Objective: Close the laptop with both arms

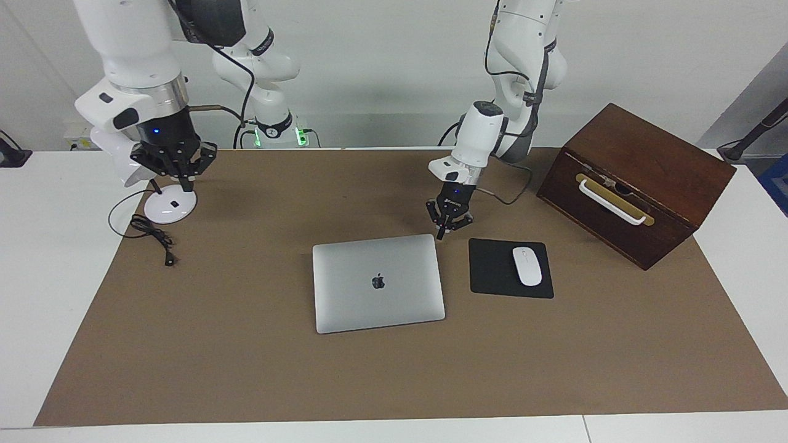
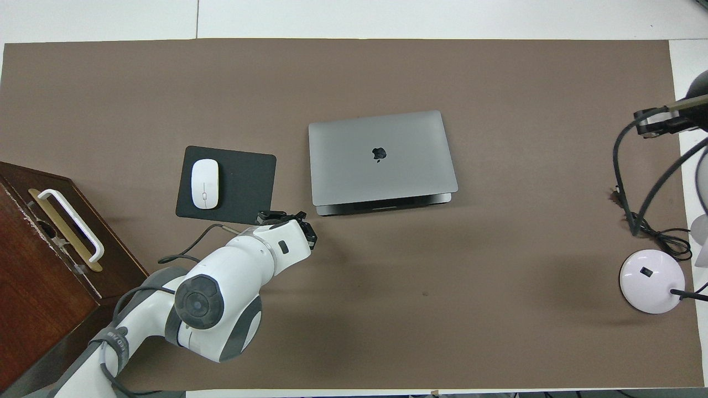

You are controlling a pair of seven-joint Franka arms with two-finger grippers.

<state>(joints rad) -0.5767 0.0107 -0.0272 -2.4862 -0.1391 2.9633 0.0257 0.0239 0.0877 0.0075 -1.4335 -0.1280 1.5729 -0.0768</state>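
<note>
Wooden box (image 2: 38, 260) cut by frame edge

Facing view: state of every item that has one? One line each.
Thin silver-grey metal laptop: lid shut, flat on the brown mat.
Dark brown wooden box with white handle: lid closed.
White desk lamp: unplugged, its cord's plug lying loose on the mat.
White mouse: resting on the black mouse pad.
Left gripper: shut, empty, beside the laptop's corner.
Right gripper: empty, over the lamp.

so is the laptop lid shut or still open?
Shut. The laptop lies flat on the brown mat, lid down with its logo facing up; no screen or keys show in either view.
</note>
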